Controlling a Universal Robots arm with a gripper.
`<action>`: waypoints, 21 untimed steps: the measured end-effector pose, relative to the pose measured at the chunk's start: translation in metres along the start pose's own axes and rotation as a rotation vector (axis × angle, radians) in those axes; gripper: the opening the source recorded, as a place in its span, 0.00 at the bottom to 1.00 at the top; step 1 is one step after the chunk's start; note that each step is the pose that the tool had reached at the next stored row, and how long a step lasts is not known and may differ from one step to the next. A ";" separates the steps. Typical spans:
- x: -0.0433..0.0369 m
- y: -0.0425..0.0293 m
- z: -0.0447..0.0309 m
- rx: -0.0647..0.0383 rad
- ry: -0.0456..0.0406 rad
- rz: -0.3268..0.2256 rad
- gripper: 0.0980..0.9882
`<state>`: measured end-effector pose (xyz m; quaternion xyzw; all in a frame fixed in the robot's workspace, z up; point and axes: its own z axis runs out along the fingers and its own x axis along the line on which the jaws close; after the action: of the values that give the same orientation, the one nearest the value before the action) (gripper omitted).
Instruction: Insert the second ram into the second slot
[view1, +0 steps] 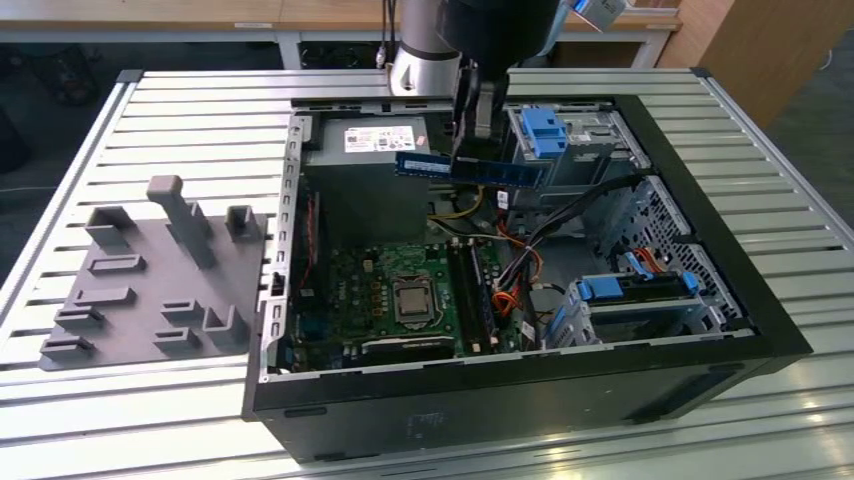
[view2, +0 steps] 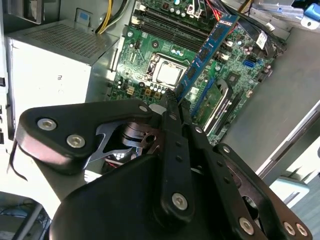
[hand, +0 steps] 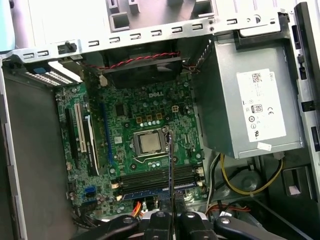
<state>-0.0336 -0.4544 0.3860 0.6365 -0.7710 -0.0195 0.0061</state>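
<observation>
My gripper (view1: 470, 155) is shut on the second ram (view1: 467, 168), a thin blue circuit-board stick with a white label, gripped near its middle. The stick hangs level above the open computer case, over the far part beside the power supply. In the second wrist view the ram (view2: 210, 47) sticks out from my black fingers (view2: 172, 130) across the green motherboard. In the first wrist view the ram (hand: 170, 170) appears edge-on, crossing in front of the row of long memory slots (hand: 150, 179) beside the processor socket (hand: 150, 143). A blue strip lies along one slot; which is the second slot I cannot tell.
The black case (view1: 534, 400) lies open on a slatted metal table (view1: 200, 120). The silver power supply (view1: 374, 140) and light-blue drive-bay latches (view1: 547, 130) flank the ram. Orange and black cables (view1: 514, 275) run beside the slots. A grey fixture (view1: 154, 280) stands at the exterior view's left.
</observation>
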 end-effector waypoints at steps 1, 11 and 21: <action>0.0000 0.0000 0.0000 0.000 -0.0002 0.003 0.04; 0.0000 0.0000 0.0001 0.001 -0.0013 0.034 0.04; 0.0000 0.0000 0.0001 0.001 -0.0025 0.066 0.04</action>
<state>-0.0337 -0.4544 0.3860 0.6108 -0.7915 -0.0197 0.0054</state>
